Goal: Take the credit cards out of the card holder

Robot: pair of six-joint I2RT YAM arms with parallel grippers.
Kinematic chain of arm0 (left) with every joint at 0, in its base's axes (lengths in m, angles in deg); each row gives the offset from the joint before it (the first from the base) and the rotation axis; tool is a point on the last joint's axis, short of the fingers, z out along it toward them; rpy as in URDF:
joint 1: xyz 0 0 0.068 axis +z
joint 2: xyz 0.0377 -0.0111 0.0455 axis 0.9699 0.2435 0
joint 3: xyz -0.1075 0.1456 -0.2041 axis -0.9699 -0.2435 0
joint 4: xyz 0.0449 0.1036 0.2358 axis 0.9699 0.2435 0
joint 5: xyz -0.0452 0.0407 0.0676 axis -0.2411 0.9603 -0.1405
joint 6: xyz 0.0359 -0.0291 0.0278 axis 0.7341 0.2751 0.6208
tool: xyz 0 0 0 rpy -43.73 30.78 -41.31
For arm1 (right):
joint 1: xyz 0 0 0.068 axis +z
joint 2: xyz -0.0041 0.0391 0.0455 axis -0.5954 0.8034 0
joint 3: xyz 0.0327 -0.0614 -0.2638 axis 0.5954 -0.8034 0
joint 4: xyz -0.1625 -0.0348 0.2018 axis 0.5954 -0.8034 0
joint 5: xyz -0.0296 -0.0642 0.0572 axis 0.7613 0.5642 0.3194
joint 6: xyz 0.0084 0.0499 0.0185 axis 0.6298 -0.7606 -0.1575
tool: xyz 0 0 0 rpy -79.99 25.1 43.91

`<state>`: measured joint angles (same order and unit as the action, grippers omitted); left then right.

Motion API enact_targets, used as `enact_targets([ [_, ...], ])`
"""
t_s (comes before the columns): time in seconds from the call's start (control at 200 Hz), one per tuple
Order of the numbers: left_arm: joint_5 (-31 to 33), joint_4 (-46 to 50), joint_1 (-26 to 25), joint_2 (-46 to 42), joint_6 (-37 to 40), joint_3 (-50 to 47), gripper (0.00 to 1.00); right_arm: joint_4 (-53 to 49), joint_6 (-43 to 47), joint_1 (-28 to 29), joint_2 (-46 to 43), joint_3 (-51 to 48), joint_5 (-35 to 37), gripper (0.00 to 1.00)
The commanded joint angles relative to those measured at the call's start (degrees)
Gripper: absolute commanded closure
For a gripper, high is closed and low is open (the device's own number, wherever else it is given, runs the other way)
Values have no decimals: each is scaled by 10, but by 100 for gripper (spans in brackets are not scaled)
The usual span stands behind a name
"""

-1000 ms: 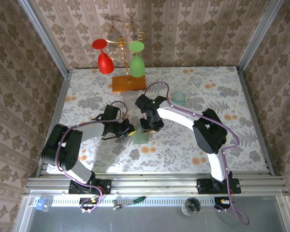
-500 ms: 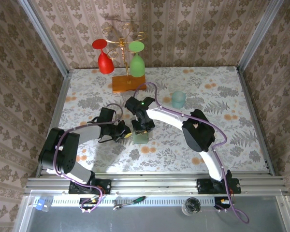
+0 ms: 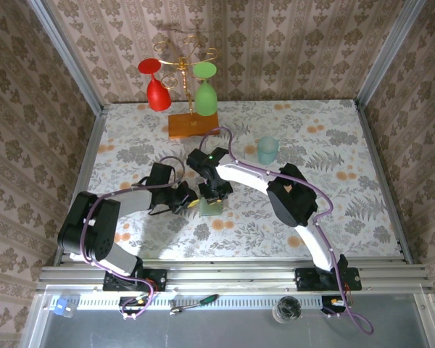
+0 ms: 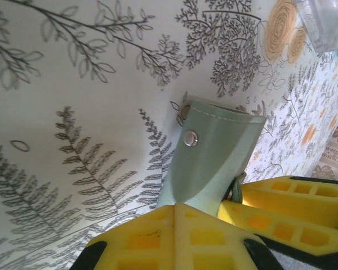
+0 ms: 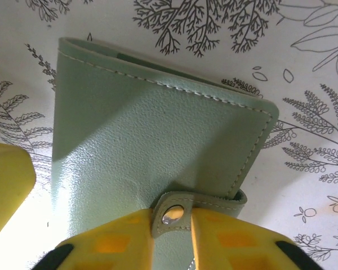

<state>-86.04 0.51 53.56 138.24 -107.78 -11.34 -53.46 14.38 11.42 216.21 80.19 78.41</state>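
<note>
- The card holder [image 3: 212, 208] lies folded shut on the flowered table [image 3: 333, 130], near the middle and a little toward the arms, its pale green outside facing up.
- The right gripper [image 3: 214, 194] comes down on it from the far side. In the right wrist view its yellow fingers [image 5: 236, 244] are closing on either side of the snap tab [image 5: 171, 215] at the holder's edge.
- The left gripper [image 3: 191, 197] reaches in from the left. Its jaws are pressed together with nothing seen between them, and the tips sit at the holder's left edge.
- Both wrists crowd over the holder, so in the top view only its near half can be seen.
- A translucent teal cup [image 3: 267, 149] stands behind the right arm, well apart from the holder.
- At the far edge, a gold rack [image 3: 183, 65] on an orange-brown wooden base [image 3: 193, 125] holds a red glass [image 3: 156, 88] and a green glass [image 3: 205, 90], both hung upside down.
</note>
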Motion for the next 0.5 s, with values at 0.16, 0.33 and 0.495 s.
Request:
enact_targets([
  [0.16, -13, -30, -27, 16, -27, 10, 99, 13, -7, 4, 10, -33, 25, 91],
  [0.33, -13, -44, -34, 37, -38, 20, 100, 26, -8, 2, -1, -47, 29, 100],
  [0.495, -11, -36, -51, 78, -30, 20, 100, 27, -5, 1, -3, -49, 39, 100],
])
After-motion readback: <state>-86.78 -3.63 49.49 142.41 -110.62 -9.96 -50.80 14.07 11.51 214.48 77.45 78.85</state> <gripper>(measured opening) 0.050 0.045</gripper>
